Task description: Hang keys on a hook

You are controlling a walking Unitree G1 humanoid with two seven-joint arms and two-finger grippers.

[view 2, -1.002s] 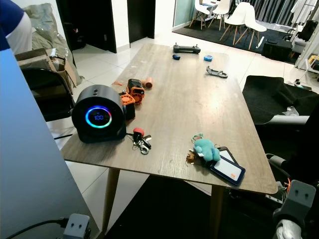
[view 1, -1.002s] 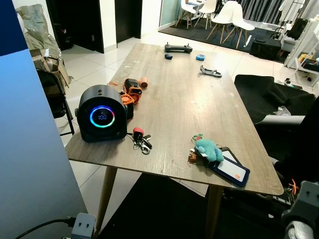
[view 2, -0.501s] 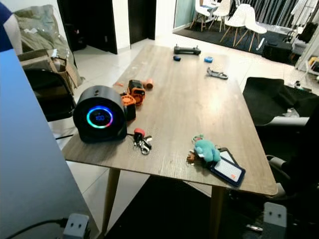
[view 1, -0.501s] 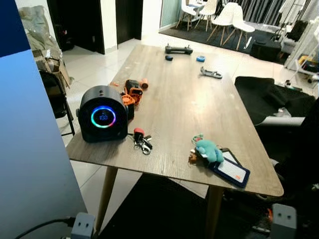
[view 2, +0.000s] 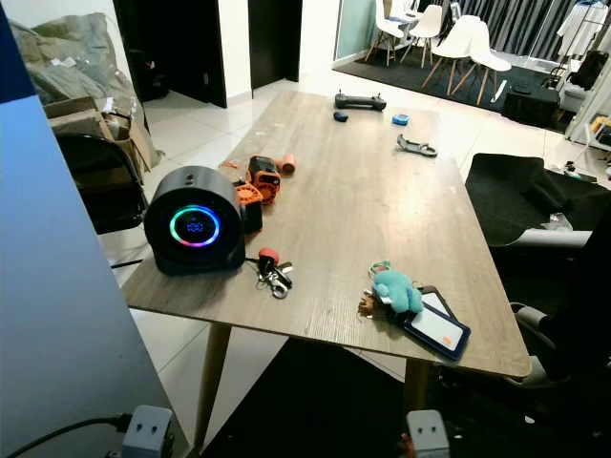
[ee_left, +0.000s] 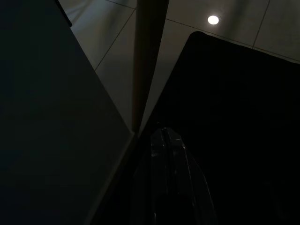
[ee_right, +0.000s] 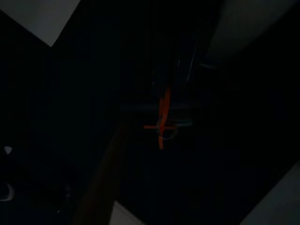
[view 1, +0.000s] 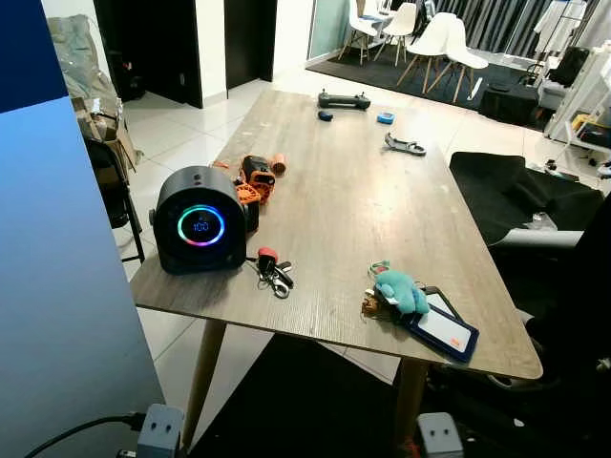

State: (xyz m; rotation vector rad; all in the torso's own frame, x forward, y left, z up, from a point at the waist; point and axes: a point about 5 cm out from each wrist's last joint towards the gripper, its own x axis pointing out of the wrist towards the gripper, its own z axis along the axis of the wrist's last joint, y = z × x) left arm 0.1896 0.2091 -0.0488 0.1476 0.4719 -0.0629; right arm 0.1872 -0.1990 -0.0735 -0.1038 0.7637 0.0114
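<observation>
**Q:** Where are the keys?

**A:** The keys to hang, on an orange strap with a ring, are held in the right gripper; another bunch, with a red fob, lies flat on the wooden table near its front edge, just beside the black round speaker with the glowing ring display. Behind the speaker sit orange-and-black tools.

**Q:** What else is on the table?

**A:** Toward the front right corner a teal plush keychain rests partly on a dark blue card holder, well apart from the keys with the red fob. At the far end lie a black controller, a small blue object and a grey metal tool.

**Q:** How do the grippers stand?

**A:** The left gripper hangs low in shade beside a table leg over tiled floor; its two fingers appear pressed together, grasping nothing. The right wrist view is very dark; the orange strap can be made out, held in the right gripper's fingers. The grey blocks of both arms show at the lower edge of the head views, left arm, right arm.

**Q:** What surrounds the table?

**A:** A blue panel stands at the left, a black chair behind it, and white chairs in the background.
</observation>
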